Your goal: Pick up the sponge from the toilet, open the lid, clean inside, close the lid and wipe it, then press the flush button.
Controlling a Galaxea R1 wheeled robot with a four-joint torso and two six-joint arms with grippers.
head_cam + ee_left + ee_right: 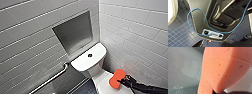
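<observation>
Holding the sponge (116,78) over the toilet (88,61).
My right gripper (124,81) pinches 1 end of it, by the closed lid's (103,79) right edge.

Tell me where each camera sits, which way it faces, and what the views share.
Head: high on the robot, looking down at the toilet; the right claw holding the sponge enters lower right.
Left wrist: on the left arm, facing the blue-tiled floor; dark robot body, blue cable.
Right wrist: on the right arm, close behind the sponge.
Shared: head and right wrist both show the sponge.
</observation>
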